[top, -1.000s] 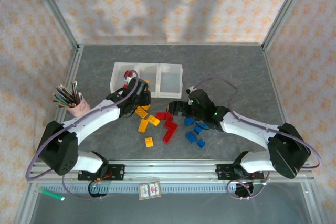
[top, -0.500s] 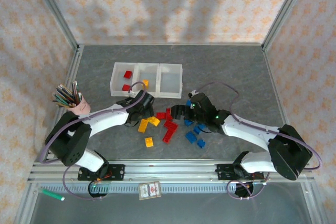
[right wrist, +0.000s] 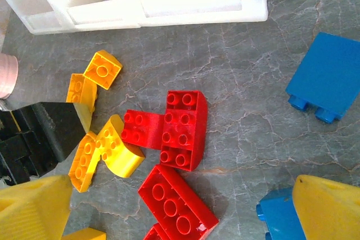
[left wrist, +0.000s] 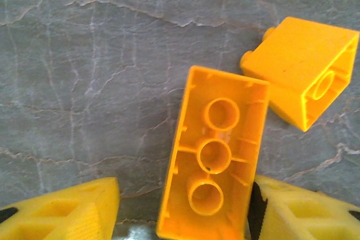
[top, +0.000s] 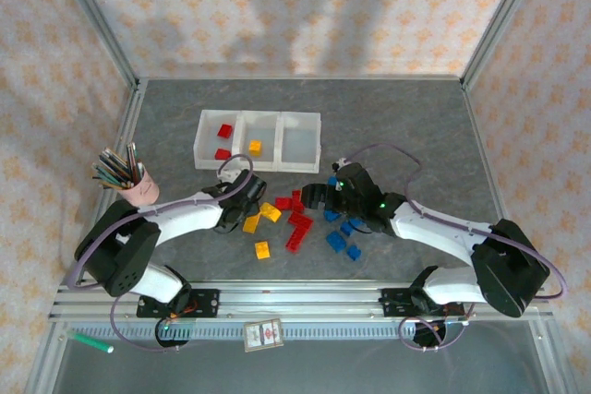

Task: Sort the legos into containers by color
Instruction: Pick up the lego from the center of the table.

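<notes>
Pick-up of a yellow brick (left wrist: 216,155) was in hand: left claw (left wrist: 185,217) open astride it on the surface (left wrist: 84,54), right claw (right wrist: 180,217) wide open above red bricks (right wrist: 183,127); next move probably required closing, lifting, then release into the middle bin (top: 265,126).

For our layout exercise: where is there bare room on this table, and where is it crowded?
Free: the table behind the containers and to their right, out to the edge. Crowded: the legos scattered just in front of them.
</notes>
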